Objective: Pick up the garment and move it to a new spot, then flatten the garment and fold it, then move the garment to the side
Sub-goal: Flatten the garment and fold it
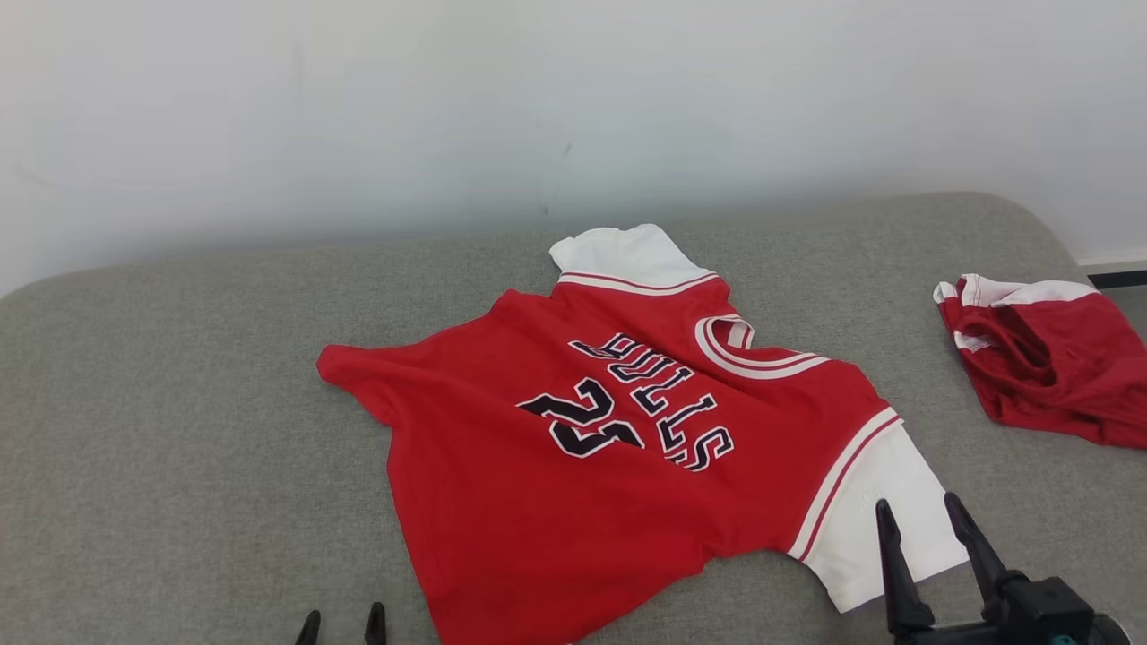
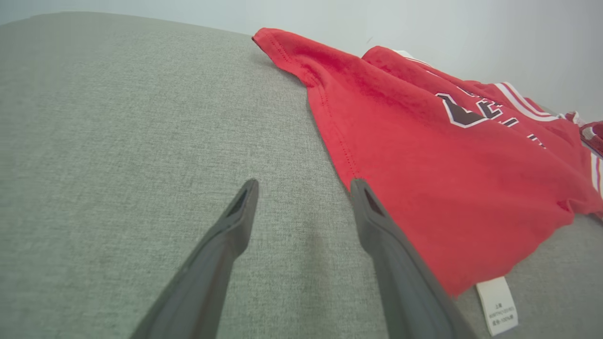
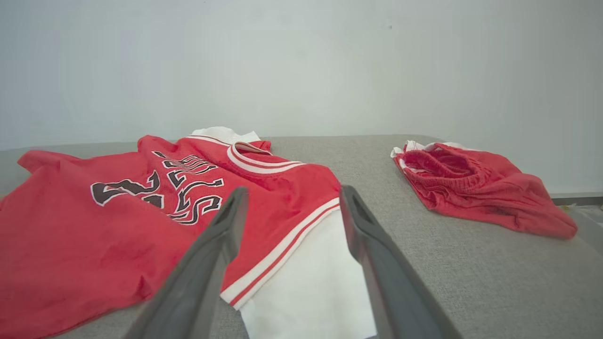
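We see the red jersey [image 1: 609,430] spread print-side up across the middle of the grey padded surface [image 1: 179,430], its hem reaching the near edge. Our left gripper [image 1: 343,611] stands with fingers apart over bare fabric just beside the hem, holding nothing. Our right gripper [image 1: 918,500] is likewise spread and empty, above the near white sleeve [image 1: 851,546]. A second red garment [image 1: 1048,367] lies bunched at the right edge.

The jersey [image 1: 502,502] reads "BULLS" and "23"; its white tag [image 2: 497,305] perhaps says "100%", print too small.
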